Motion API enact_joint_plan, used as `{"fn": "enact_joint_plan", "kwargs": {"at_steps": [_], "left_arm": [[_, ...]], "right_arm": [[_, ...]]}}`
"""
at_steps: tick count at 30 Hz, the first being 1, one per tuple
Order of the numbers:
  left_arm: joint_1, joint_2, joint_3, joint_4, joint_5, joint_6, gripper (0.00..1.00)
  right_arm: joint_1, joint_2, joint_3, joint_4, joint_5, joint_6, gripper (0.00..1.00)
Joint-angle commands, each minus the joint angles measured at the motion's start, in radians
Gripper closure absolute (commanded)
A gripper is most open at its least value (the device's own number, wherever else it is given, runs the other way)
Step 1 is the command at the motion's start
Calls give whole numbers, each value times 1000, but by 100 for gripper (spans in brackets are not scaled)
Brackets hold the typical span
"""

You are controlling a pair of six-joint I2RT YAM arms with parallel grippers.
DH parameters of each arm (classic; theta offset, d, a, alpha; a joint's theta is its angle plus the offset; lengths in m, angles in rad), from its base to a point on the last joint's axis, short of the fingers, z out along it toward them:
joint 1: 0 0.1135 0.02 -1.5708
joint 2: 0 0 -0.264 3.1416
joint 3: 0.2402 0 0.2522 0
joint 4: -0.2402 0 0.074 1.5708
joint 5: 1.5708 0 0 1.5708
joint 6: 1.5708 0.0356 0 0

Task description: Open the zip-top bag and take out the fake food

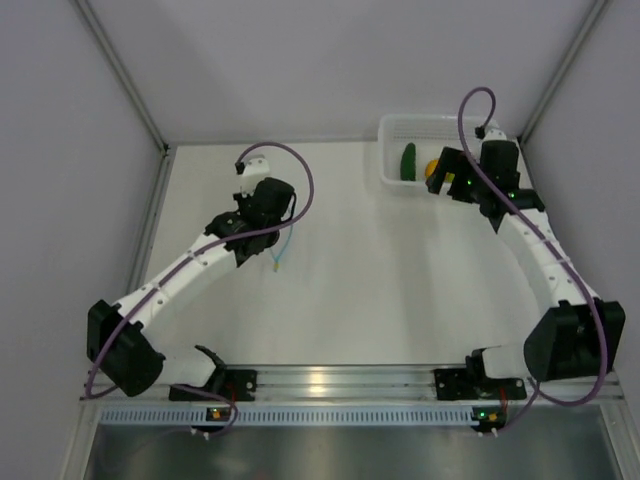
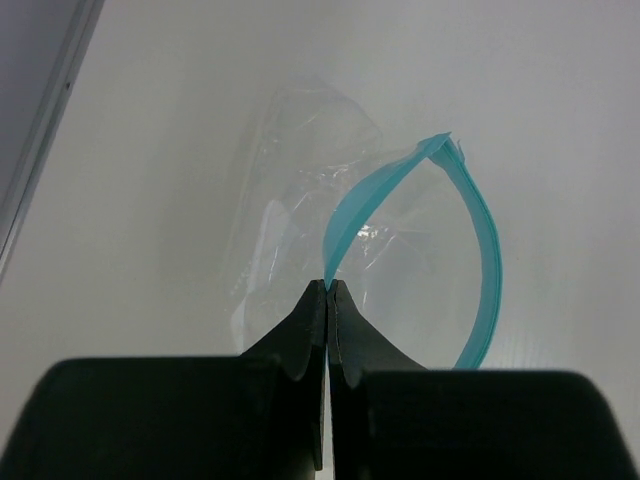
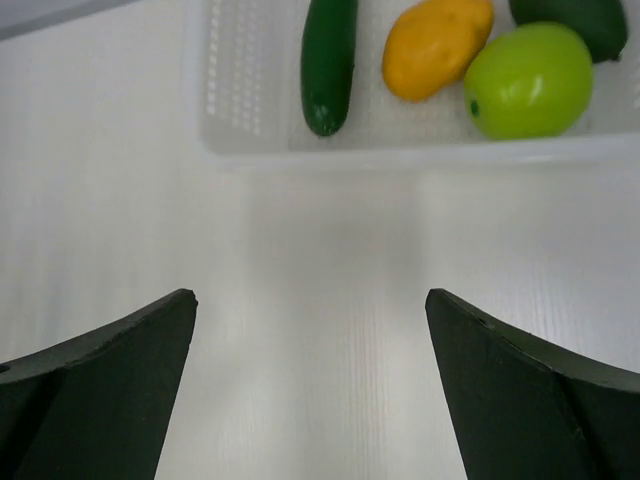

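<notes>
Closest to us, the left tool has its two dark fingers pressed flat together, pinching one lip of the light blue zip strip at its very tips. From that pinch the strip bows away from the tool in an open loop. One side rises to a folded corner at the far end and the other side curves back down on the right, so the mouth gapes and its long axis runs away from the tool. Beyond and to the left of the loop, the clear, crinkled body of the bag is bunched over the white surface. We cannot tell how much of it rests there. Seen from above, the bag sits left of centre, beside the left tool.

Over on the far right, the right tool stands wide open with nothing between its fingers, over bare surface just near of the white mesh basket. Four pieces lie in that basket. On the left is the cucumber, its long axis running near to far. Then come the orange fruit, the lime-green ball touching it, and the dark green oval at the far right edge, partly cut off.
</notes>
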Motion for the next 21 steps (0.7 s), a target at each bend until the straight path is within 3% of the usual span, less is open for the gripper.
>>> {"fn": "enact_joint_plan", "kwargs": {"at_steps": [1,6,12,17,19,20,21], "left_arm": [[6,95,79,-6,-59,42,100],[8,313,211,-6,-74,53,100],[10,492,351,-3,-25,53,100],[10,537,454,-5,97,42,74],[10,525,460,-5,100,36,59],[10,500,456,-3,97,34,41],[10,487,452,-3,99,33,33]], "right_arm": [[-8,-172,-173,37,-184,29,1],[-8,-433,-359,83,-284,49,1],[-8,-676,-434,9,-158,47,0],[-8,-742,-390,-110,-92,0,1],[-7,-763,-380,-127,-69,-2,1],[-7,-773,-383,-126,-63,0,1],[-7,-782,-388,-124,-61,0,0]]}}
